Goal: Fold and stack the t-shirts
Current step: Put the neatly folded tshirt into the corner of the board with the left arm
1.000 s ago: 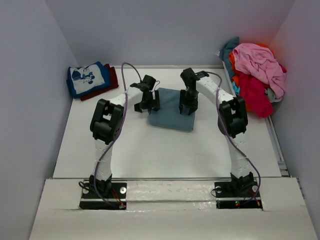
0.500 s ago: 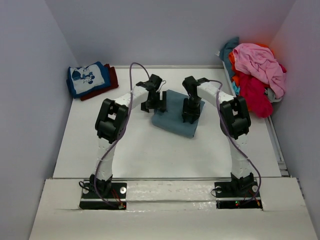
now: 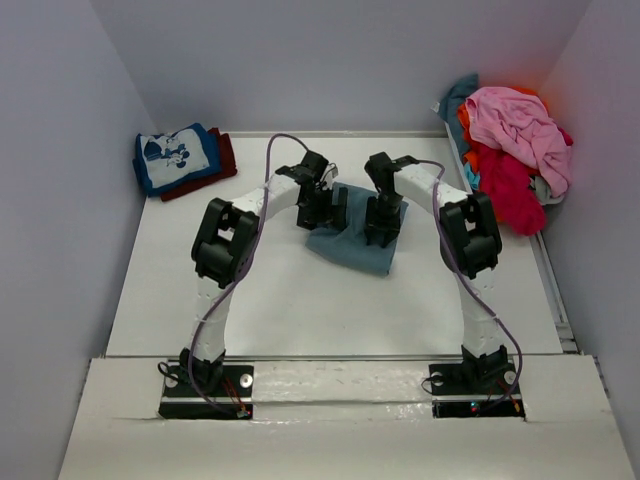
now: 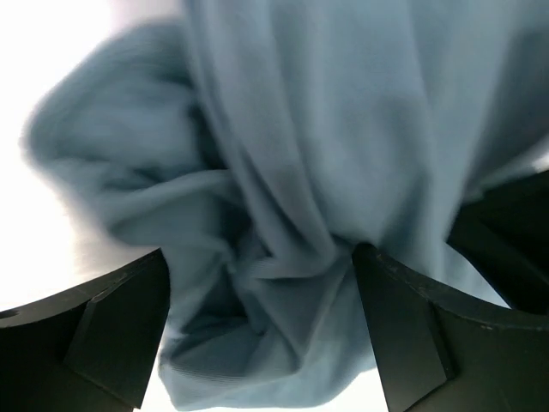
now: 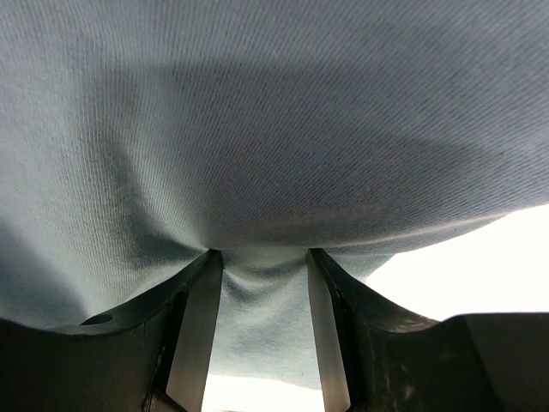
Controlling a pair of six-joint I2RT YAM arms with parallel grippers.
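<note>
Two white arms reach in over the white desk (image 3: 300, 300), and both sets of jaws are down on the plain, soft slate-blue t-shirt (image 3: 352, 248), which lies rumpled just above the centre of the overhead view.

The left arm (image 3: 265, 200) comes in from the left of that view, and the left jaws sit at the shirt's upper left edge. From the left wrist they stand wide apart and released, one dark finger (image 4: 111, 326) at lower left of the frame and the other at lower right. A bunched, creased heap of the slate-blue t-shirt (image 4: 283, 215) fills the space between them.

The right arm (image 3: 425, 180) comes in from the right, and the right jaws are planted on the shirt's upper right part. From the right wrist they are clenched on a narrow fold of the slate-blue t-shirt (image 5: 262, 172). The fold puckers down between the two pale pads (image 5: 199, 335) at the bottom of the frame, while the rest of the cloth spreads across the whole upper frame.

At the upper left of the overhead view, near the wall, a folded blue t-shirt with white cartoon print (image 3: 175, 157) lies on top of a folded dark red t-shirt (image 3: 225, 160), well apart from both arms.

At the upper right sits a loose heap of tees. A pink t-shirt (image 3: 520, 125) is draped over the top, with a red t-shirt (image 3: 510, 190) below it. An orange t-shirt (image 3: 464, 125) and a teal t-shirt (image 3: 462, 92) show at the heap's left edge.
</note>
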